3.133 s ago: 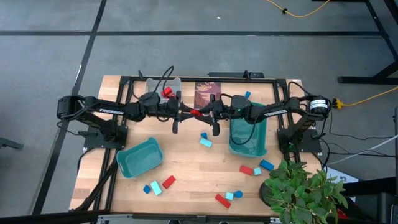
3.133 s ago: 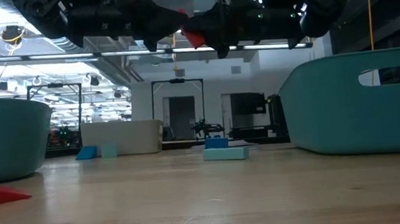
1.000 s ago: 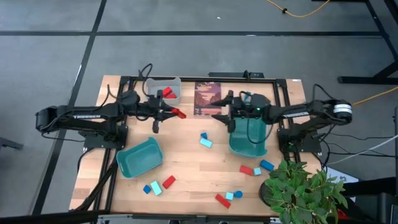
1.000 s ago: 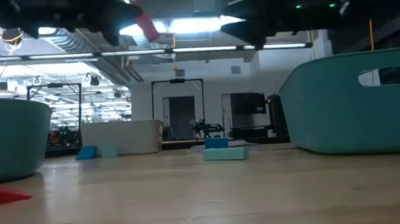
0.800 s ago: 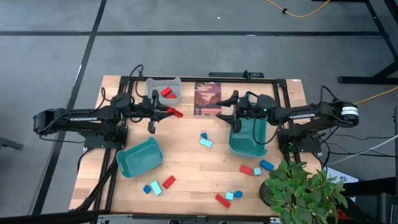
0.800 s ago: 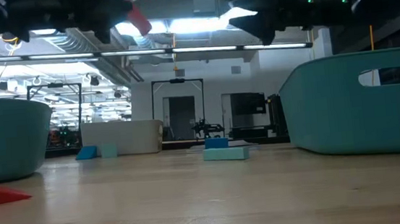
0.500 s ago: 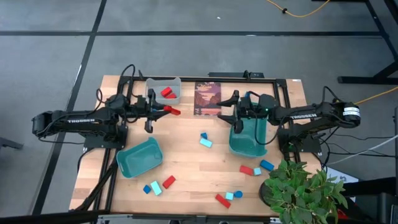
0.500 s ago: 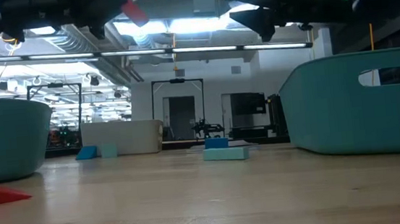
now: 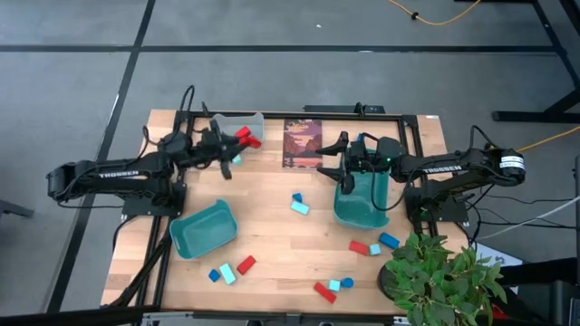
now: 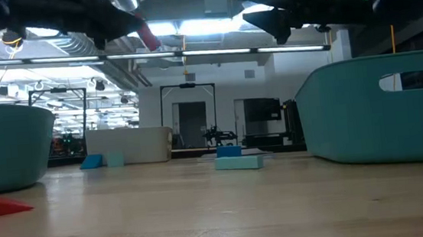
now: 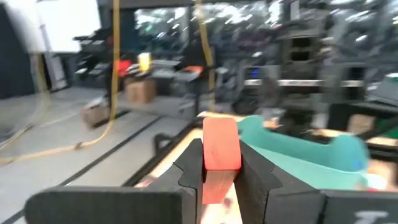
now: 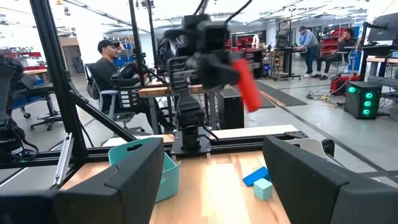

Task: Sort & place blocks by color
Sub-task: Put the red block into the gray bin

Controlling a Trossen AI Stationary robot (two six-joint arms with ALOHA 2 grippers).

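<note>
High view shows the left gripper pinching a red block in its fingers by the grey bin at upper left, the right gripper spread empty, and many blocks unsorted on the surface.

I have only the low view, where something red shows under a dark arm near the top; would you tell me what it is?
Observer: It is a red block, clamped between the fingers of the left gripper.
Operator: Where over the table is it?
Observer: The high view puts it at the front edge of the grey bin, at the table's back left.
Operator: And the right gripper?
Observer: The right gripper is open and empty, raised by the back left corner of the right-hand teal bin.
</note>
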